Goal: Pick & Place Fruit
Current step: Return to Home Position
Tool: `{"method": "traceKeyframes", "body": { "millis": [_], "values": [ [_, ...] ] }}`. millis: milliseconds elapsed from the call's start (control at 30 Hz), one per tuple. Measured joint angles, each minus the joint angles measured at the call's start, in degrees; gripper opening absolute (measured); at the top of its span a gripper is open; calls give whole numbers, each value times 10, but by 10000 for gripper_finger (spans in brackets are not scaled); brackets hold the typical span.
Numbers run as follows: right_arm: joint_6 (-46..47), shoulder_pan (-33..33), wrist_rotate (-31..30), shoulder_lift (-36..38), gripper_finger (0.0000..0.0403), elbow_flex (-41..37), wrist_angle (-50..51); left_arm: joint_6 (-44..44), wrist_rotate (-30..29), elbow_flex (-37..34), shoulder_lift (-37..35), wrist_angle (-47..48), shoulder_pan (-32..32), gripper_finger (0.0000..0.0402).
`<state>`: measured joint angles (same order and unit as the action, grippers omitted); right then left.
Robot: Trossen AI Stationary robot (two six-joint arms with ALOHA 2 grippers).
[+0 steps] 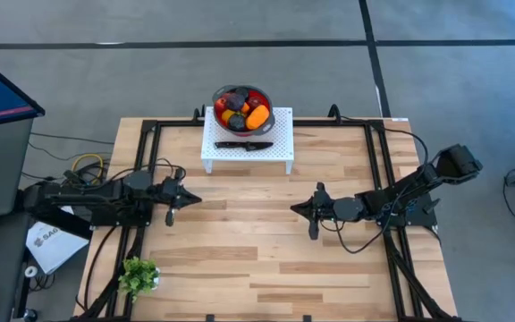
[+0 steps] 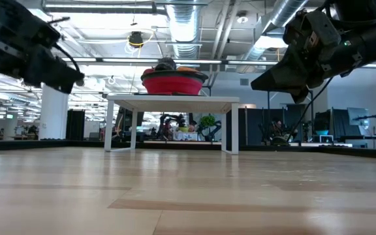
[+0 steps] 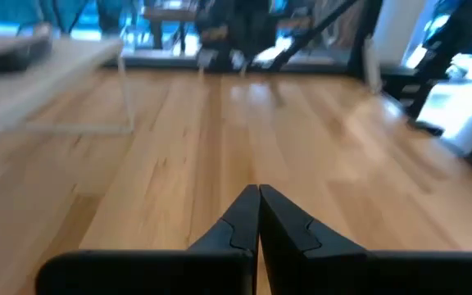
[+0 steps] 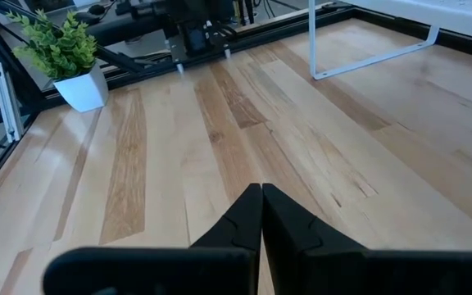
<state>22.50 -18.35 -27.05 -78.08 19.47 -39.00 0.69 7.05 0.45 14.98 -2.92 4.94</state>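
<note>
Several small toy fruits [image 1: 241, 109], yellow, orange, red and dark, lie heaped in a red bowl [image 1: 220, 109] with a grey rim. The bowl [image 2: 173, 83] stands on a white raised shelf [image 1: 281, 134] at the table's far middle. My left gripper [image 1: 195, 199] hovers shut over the table's left part, pointing toward the right edge. My right gripper [image 1: 295, 208] hovers shut over the right part, pointing toward the left edge. In each wrist view the fingertips [image 3: 258, 190] [image 4: 261, 188] meet with nothing between them.
A dark flat object [image 1: 244, 145] lies on the shelf in front of the bowl. A small potted green sprig [image 1: 139, 274] stands at the near left corner. A black frame [image 1: 266, 123] runs round the table. Bare wood lies between the two grippers.
</note>
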Motion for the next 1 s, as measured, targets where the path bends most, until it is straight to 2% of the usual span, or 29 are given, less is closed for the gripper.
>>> {"method": "traceKeyframes", "body": {
  "millis": [367,533,1000],
  "values": [
    [0,0,0,0,5,0,-1,22,-4,0,-146,7,-27,4],
    [0,0,0,0,5,0,-1,-12,-76,0,-150,18,-39,4],
    [0,0,0,0,5,0,0,-19,-78,-1,-142,14,-35,4]
  ]
}}
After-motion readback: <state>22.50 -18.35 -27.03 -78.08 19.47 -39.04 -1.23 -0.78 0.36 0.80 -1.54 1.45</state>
